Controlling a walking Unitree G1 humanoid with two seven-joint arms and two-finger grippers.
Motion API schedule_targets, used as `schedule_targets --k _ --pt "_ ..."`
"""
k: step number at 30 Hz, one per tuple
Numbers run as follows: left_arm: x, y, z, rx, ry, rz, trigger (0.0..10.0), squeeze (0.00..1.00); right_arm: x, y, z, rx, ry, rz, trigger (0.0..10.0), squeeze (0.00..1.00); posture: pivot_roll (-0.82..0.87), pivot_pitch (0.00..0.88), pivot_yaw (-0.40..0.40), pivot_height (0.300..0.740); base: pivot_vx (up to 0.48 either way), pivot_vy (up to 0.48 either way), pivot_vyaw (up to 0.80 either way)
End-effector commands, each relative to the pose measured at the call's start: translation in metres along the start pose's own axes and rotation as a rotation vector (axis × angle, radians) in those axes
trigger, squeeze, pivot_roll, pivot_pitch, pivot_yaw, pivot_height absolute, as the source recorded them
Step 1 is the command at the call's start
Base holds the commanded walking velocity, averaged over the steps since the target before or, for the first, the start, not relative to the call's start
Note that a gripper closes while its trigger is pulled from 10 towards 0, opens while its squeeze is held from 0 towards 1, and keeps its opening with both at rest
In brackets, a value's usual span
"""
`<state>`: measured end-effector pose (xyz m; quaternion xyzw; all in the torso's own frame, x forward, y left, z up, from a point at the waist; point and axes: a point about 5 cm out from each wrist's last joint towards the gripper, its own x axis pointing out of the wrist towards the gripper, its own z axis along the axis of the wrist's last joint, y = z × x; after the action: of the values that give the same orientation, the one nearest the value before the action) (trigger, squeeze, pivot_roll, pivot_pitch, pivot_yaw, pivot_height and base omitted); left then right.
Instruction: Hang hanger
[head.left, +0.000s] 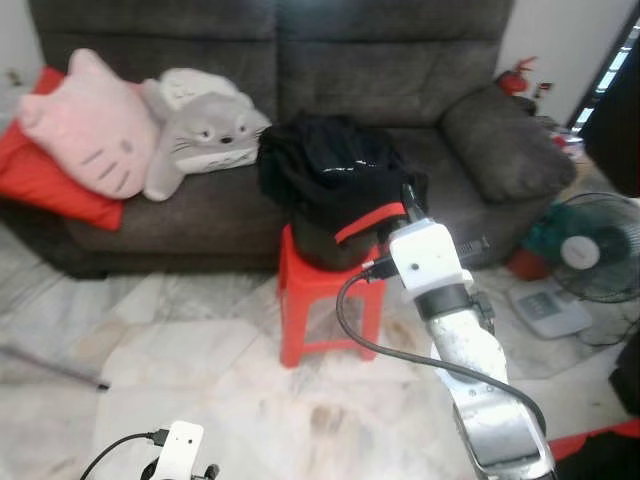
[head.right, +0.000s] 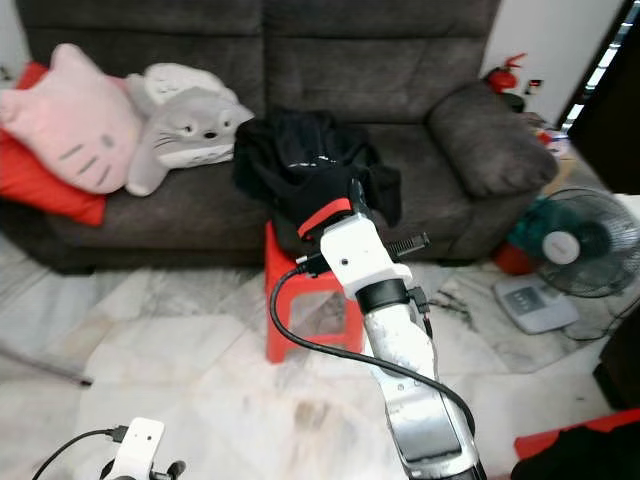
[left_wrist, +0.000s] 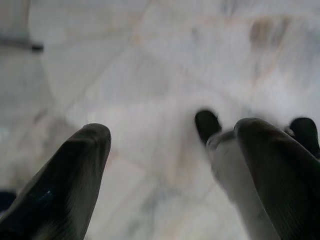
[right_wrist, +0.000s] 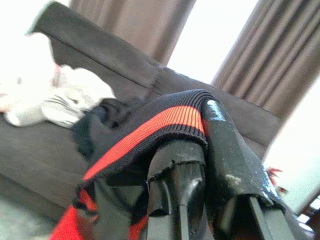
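A heap of black clothing (head.left: 330, 170) lies over a red plastic stool (head.left: 310, 290) in front of the sofa. A ribbed red and black band (head.left: 370, 222) runs along the heap's lower edge. My right gripper (head.left: 410, 200) reaches into the heap from the right. In the right wrist view this gripper (right_wrist: 195, 130) is shut on the band (right_wrist: 160, 122), which drapes over its fingertips. My left gripper (left_wrist: 170, 135) hangs low over the marble floor, open with nothing between its fingers; its wrist (head.left: 180, 450) shows at the bottom left.
A dark grey sofa (head.left: 400, 70) holds a pink cat pillow (head.left: 90, 125), a grey plush (head.left: 205, 130) and a red cushion (head.left: 45, 180). A floor fan (head.left: 590, 255) and a white scale (head.left: 548, 308) stand at the right. A thin rod (head.left: 50, 365) lies on the floor at left.
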<state>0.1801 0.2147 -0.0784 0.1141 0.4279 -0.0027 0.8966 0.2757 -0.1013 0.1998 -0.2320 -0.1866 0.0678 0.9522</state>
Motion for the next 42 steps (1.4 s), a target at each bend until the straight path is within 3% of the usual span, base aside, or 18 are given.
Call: schedule_targets --k 1,27,34,37,39,40,42 --pt "-0.001 -0.003 -0.007 -0.011 0.024 -0.003 10.0 0.0 -0.002 -0.003 0.006 0.019 -0.033 -0.006 10.0 0.0 -0.12 0.069 -0.018 0.74 -0.3 0.0 0.0" --pt "-0.001 -0.002 -0.007 -0.005 0.031 -0.001 10.0 0.0 -0.002 0.009 0.017 0.086 -0.114 0.128 10.0 0.0 -0.12 0.071 -0.017 0.74 -0.299 0.0 0.0" --pt "-0.002 -0.002 -0.009 0.01 0.045 0.008 10.0 0.0 -0.002 0.008 0.013 0.071 -0.1 0.144 10.0 0.0 -0.12 0.07 -0.017 0.74 0.0 0.0 0.0" --pt "-0.002 -0.002 -0.009 0.012 0.047 0.009 10.0 0.0 -0.002 0.002 0.002 0.061 -0.045 0.117 10.0 0.0 -0.12 0.071 -0.016 0.74 0.0 0.0 0.0" --pt "-0.001 -0.002 -0.009 0.013 0.048 0.01 10.0 0.0 -0.002 -0.007 -0.017 0.067 0.067 0.053 10.0 0.0 -0.12 0.071 -0.016 0.74 0.0 0.0 0.0" --pt "-0.001 -0.002 -0.009 0.016 0.05 0.011 10.0 0.0 -0.005 -0.017 -0.042 0.09 0.213 -0.034 10.0 0.0 -0.12 0.071 -0.013 0.74 0.0 0.0 0.0" --pt "-0.001 -0.002 -0.009 0.017 0.05 0.01 10.0 0.0 -0.007 -0.02 -0.05 0.103 0.26 -0.063 10.0 0.0 -0.12 0.071 -0.013 0.74 0.0 0.0 0.0"
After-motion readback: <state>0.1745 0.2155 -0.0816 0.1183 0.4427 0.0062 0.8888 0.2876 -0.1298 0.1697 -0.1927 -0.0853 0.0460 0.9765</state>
